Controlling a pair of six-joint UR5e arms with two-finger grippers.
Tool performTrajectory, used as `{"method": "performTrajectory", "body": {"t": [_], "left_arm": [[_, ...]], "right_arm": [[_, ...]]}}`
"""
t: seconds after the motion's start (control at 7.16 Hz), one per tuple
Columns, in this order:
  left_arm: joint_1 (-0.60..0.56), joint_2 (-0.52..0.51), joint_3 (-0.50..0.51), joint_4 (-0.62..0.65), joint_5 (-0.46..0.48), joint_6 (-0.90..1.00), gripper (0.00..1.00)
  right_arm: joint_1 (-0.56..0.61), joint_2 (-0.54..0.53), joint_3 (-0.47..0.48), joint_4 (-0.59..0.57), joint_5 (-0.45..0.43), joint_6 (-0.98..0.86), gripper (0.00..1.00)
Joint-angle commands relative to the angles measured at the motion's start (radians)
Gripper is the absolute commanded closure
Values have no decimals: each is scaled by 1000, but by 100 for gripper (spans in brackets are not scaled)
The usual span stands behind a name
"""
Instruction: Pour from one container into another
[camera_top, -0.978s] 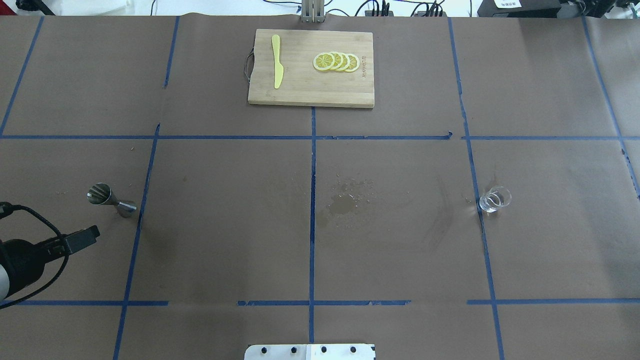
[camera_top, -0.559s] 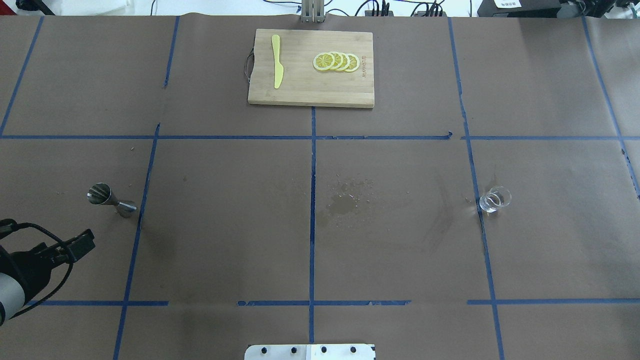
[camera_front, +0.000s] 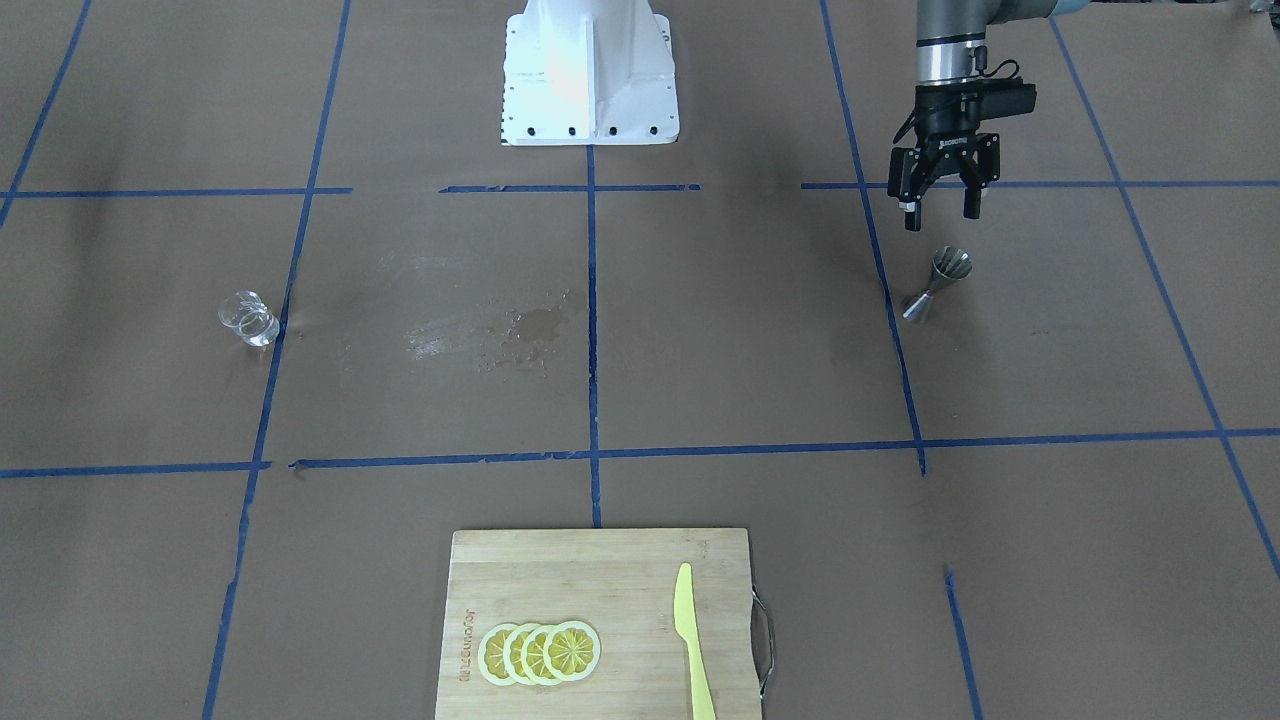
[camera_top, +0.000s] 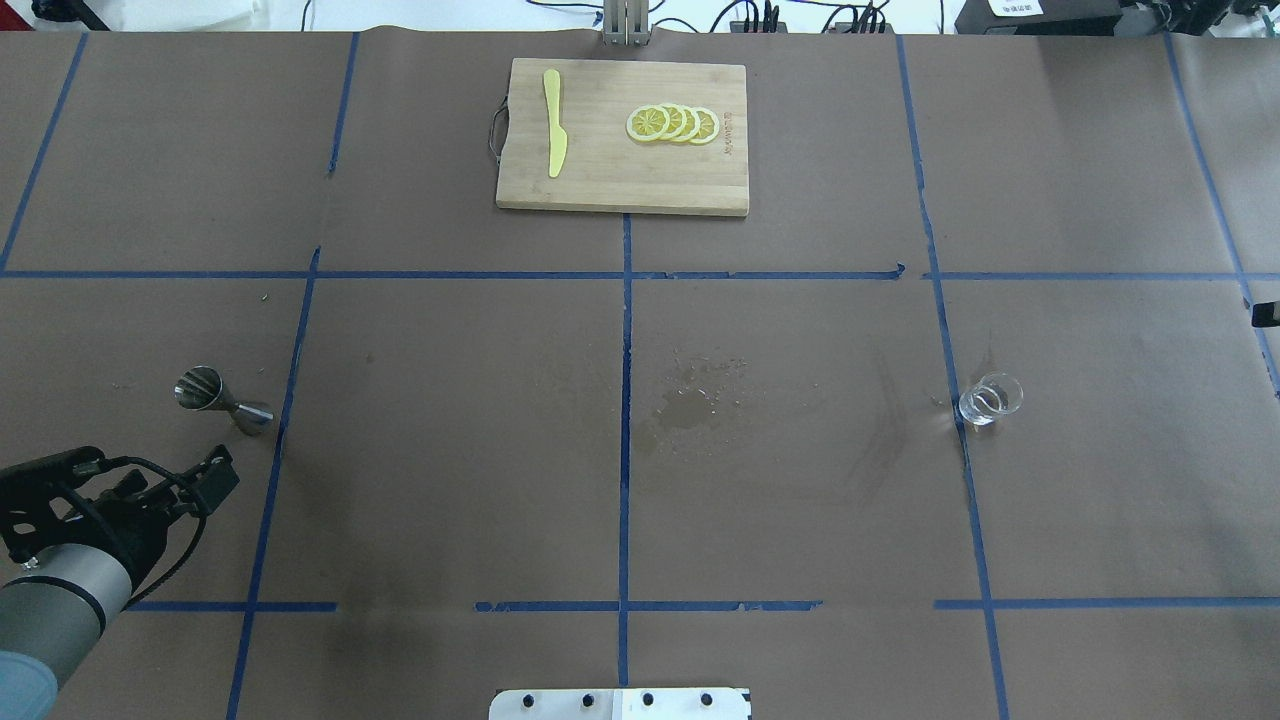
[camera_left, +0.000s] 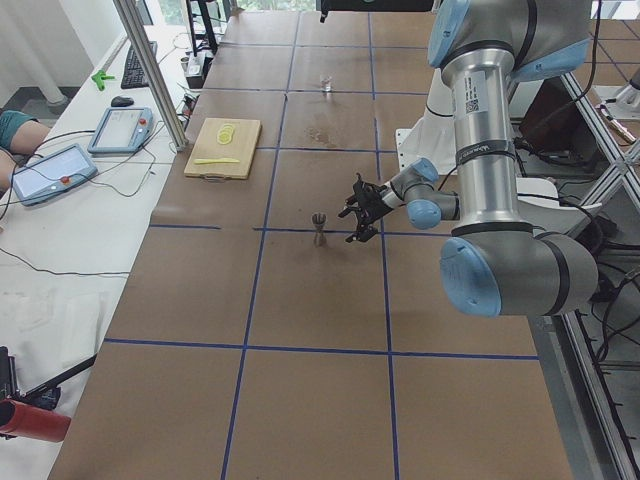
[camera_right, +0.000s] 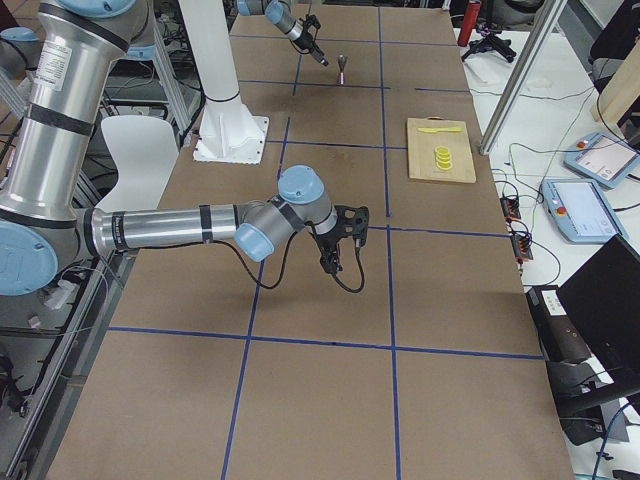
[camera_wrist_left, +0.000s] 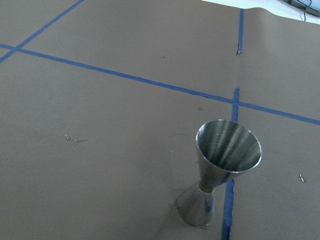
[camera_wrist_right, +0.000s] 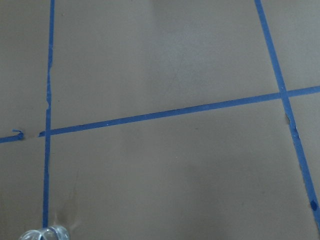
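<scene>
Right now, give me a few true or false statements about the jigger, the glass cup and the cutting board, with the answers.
1. The left gripper is shut on the jigger. False: it is open and hangs near the jigger without touching it.
2. The jigger stands upright on the table. True.
3. The glass cup sits on the cutting board. False: it stands on the table, far from the board.
4. Lemon slices and a yellow knife lie on the cutting board. True.
</scene>
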Motion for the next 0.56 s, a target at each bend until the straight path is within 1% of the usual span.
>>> {"method": "performTrajectory", "body": {"t": [0.0,0.14,0.28,0.42], "left_arm": [[6,-61,82,2,104,-11,0],[6,-115,144,2,159,-11,0],[6,-138,167,2,197,-11,1],[5,-140,167,2,234,-11,2]], "right_arm": [[-70,-29,102,17,-84,119,0],[-91,-35,115,17,-118,137,0],[-146,-36,129,17,-194,192,0],[-185,-47,138,17,-259,200,0]]}}
